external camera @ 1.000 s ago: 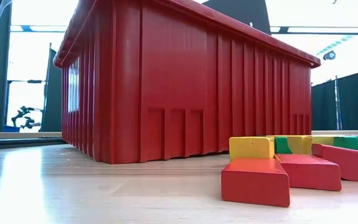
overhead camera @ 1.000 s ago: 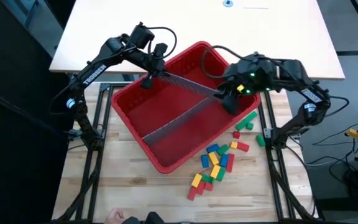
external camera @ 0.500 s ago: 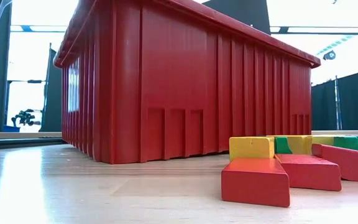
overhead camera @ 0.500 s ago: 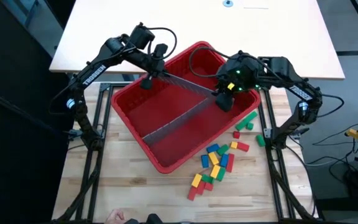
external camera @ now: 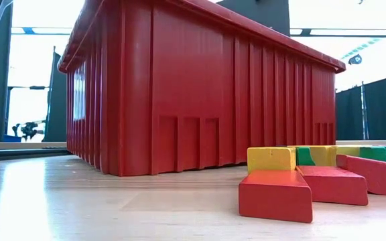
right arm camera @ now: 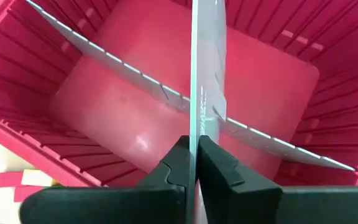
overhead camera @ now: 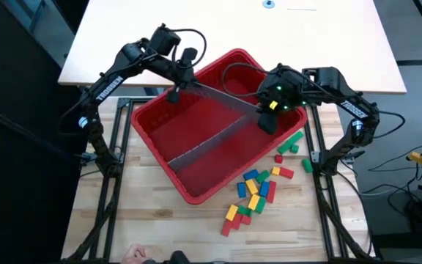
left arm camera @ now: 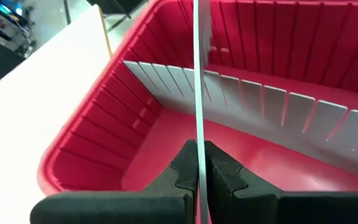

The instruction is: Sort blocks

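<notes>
Grey panels (overhead camera: 218, 99) block bin (overhead camera: 189, 187).

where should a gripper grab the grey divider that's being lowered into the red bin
By its thin top edge near each end, from above, as now: left gripper and right gripper each pinch the upright grey divider across its thickness. It is a flat sheet standing on edge over the red bin, so only its faces offer purchase.

I read this as a robotics lab or test bay: my wooden table (overhead camera: 160, 220) stands on a black metal frame (overhead camera: 112, 183), cables (overhead camera: 416, 192) trail across the floor, and dark curtains (external camera: 370, 107), probably partitions, close off the room.
</notes>
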Robot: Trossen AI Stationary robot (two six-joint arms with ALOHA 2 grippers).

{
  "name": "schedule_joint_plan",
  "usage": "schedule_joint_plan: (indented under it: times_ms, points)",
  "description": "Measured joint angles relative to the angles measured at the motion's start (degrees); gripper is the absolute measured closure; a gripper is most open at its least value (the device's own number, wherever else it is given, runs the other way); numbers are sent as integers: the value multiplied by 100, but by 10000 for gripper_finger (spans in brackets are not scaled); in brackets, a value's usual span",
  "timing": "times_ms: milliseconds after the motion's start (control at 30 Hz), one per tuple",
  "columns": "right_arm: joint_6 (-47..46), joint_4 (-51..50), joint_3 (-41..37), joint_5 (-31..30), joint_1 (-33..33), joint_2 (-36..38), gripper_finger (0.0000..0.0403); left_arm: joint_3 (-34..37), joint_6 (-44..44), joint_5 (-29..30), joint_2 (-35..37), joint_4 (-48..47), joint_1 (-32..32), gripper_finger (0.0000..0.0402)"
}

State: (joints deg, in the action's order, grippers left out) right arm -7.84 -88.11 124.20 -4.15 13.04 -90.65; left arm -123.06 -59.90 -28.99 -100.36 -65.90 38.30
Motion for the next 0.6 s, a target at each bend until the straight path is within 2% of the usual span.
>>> schedule_joint_plan:
  times_ms: [200, 600]
  points:
    - [-4, 61, 0, 335, 0, 0, 401, -240, 2, -11, 11, 10, 25, 401]
    - [-138, 342, 15, 1029, -20, 7, 402, -275, 22, -30, 6, 324, 45, 401]
